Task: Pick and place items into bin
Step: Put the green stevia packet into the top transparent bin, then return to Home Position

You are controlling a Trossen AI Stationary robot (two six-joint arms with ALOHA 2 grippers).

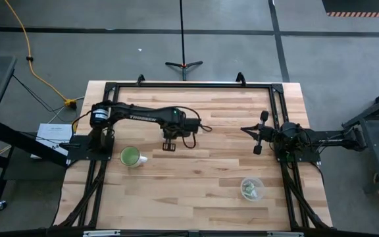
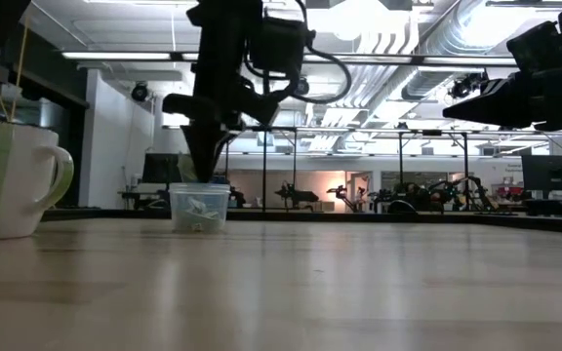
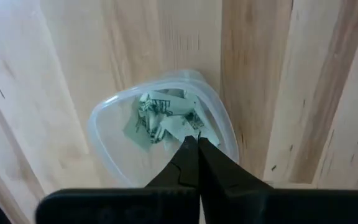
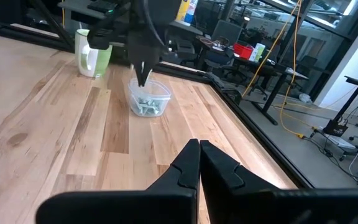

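Several items (image 3: 166,121) fill the bin (image 3: 107,158); both grippers' fingers pressed together, empty.

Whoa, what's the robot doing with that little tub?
The left gripper hangs over a clear plastic bin, its fingers shut with nothing showing between them. Small green-and-silvery wrapped pieces lie piled inside the bin. The right gripper, also shut, waits at the table's right side. A green mug stands untouched.

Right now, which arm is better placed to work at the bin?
Left, probably: the left gripper, shut, hangs right over the bin of items; the right gripper sits farther off.
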